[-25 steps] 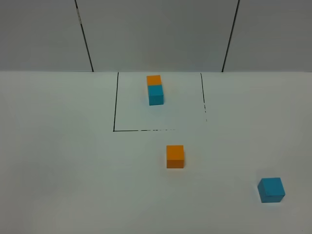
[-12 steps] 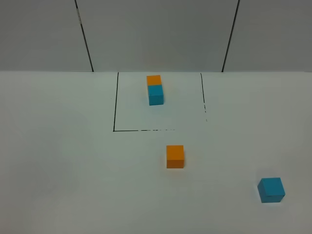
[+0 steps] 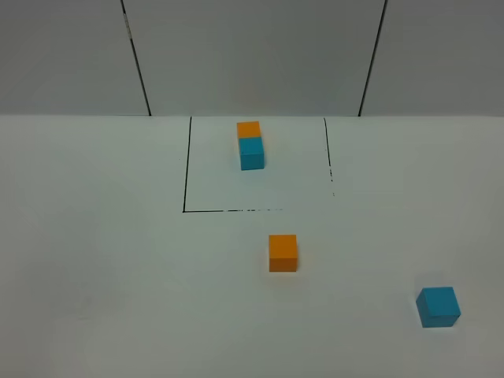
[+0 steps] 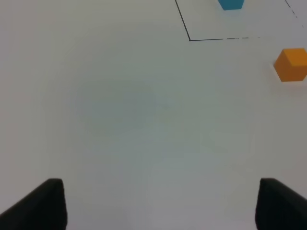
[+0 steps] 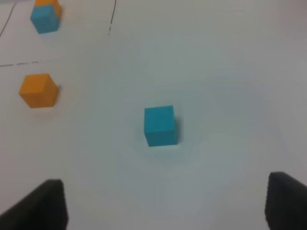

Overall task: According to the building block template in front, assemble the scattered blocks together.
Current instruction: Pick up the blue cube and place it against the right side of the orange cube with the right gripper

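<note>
Blue cube [image 5: 160,125] sits alone on the worktop [image 3: 118,276], dead ahead of right jaws, which are spread wide and empty. Orange cube [image 3: 283,253] lies mid-worktop, near the framed template [image 3: 251,146]. Left jaws also wide, empty. Right arm is nearer the blue one.

Orange block [image 3: 283,252], cyan-blue block [image 3: 438,306]

Template [image 3: 250,146], orange seemingly joined to cyan, in black outline [image 3: 187,165]; orange cube [image 3: 283,253] & cyan cube [image 3: 438,306] well apart.
</note>
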Available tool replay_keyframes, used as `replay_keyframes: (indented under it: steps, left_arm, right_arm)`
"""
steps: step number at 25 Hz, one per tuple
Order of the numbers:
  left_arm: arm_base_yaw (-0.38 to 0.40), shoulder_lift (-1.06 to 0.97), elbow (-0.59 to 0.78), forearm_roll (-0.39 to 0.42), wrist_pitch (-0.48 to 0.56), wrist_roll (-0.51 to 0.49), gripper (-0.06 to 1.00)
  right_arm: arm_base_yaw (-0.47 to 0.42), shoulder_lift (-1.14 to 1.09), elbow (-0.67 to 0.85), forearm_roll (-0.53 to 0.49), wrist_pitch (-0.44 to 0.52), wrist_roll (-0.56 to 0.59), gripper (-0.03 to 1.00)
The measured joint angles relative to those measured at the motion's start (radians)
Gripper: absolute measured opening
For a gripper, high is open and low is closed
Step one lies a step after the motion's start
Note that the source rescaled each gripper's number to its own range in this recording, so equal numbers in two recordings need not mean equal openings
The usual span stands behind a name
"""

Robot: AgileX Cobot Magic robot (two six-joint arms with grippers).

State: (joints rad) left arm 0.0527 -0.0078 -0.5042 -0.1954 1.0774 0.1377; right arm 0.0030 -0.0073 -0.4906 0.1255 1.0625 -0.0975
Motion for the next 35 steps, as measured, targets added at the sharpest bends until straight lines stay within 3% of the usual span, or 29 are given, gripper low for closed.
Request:
replay_keyframes:
  steps: [2,7,16,24,35]
  left_arm:
    - [0.000,0.000,0.000,0.000,0.000,0.000,0.68]
    - [0.000,0.000,0.000,0.000,0.000,0.000,0.68]
    - [0.000,0.000,0.000,0.000,0.000,0.000,0.68]
    - [0.000,0.000,0.000,0.000,0.000,0.000,0.68]
    - [0.000,0.000,0.000,0.000,0.000,0.000,0.68]
  right_arm:
    - [0.000,0.013,-0.007,-0.028,0.001,0.000,0.71]
    - [0.000,0.225,-0.045,-0.049,-0.041,0.000,1.00]
    - [0.000,0.852,-0.197,-0.025,-0.194,0.000,1.00]
    - [0.018,1.354,-0.352,0.036,-0.261,0.000,1.00]
    - [0.132,1.653,-0.366,-0.004,-0.417,-0.005,1.00]
